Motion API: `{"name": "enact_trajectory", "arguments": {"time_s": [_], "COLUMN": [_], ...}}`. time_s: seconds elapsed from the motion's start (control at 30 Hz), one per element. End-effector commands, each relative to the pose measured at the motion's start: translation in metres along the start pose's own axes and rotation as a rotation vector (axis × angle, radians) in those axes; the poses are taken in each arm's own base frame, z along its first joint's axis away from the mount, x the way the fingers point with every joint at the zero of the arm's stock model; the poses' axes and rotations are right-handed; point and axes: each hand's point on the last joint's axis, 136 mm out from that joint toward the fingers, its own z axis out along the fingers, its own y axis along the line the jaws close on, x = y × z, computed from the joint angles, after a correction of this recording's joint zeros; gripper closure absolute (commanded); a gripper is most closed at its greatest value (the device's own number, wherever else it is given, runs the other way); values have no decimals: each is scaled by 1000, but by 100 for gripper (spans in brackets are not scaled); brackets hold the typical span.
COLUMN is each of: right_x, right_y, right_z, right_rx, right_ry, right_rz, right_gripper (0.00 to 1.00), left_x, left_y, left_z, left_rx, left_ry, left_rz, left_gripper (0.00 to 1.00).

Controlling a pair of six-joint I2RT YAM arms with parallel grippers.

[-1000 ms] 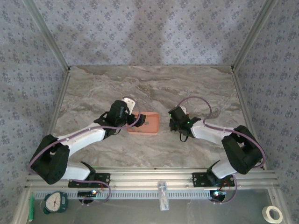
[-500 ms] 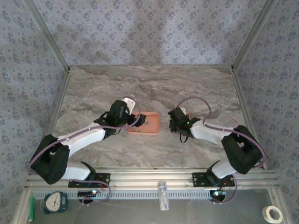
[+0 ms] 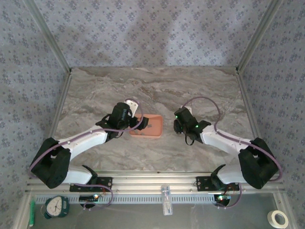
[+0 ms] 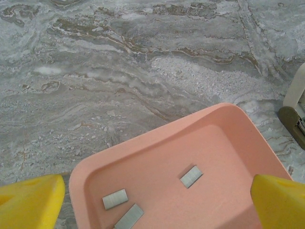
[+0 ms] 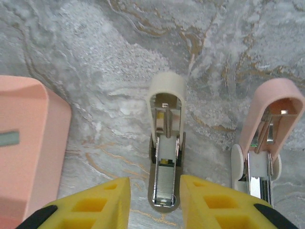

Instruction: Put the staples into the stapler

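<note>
Right gripper (image 5: 156, 186) at lower centre of its wrist view, yellow fingers parted, straddling the near end of the stapler (image 5: 164, 143), part of the pink tray visible on the left side. Grey channel facing up, cream nose toward frame centre; pink cover (image 5: 269, 124) just beside, at right. Left gripper (image 4: 155, 202) spread wide over the salmon-pink tray (image 4: 157, 143). Three staples (image 4: 191, 176) loose inside, lower middle.

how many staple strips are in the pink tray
3 staples, all in the tray: two side by side at its lower left, one alone further right. More may be hidden below the picture's edge.
</note>
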Motion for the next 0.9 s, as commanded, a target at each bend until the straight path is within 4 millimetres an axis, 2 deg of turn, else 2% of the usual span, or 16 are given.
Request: {"name": "enact_trajectory", "arguments": {"time_s": [0.0, 0.37, 0.6, 0.87], "right_x": [-15, -36, -44, -53], "right_y": [11, 57, 88, 123], "right_z": [-12, -22, -23, -10], "right_rx": [-37, -203, -283, -360], "right_ry": [-28, -62, -38, 30], "right_rz": [-36, -112, -244, -450], "right_gripper": [65, 62, 60, 59], "left_x": [-14, 22, 43, 52], "left_y": [1, 40, 58, 72], "left_z": [-9, -15, -16, -24], "left_rx": [9, -103, -176, -207], "left_ry": [-11, 171, 254, 291], "left_rz": [-31, -227, -317, -399], "left_gripper": [0, 1, 2, 2]}}
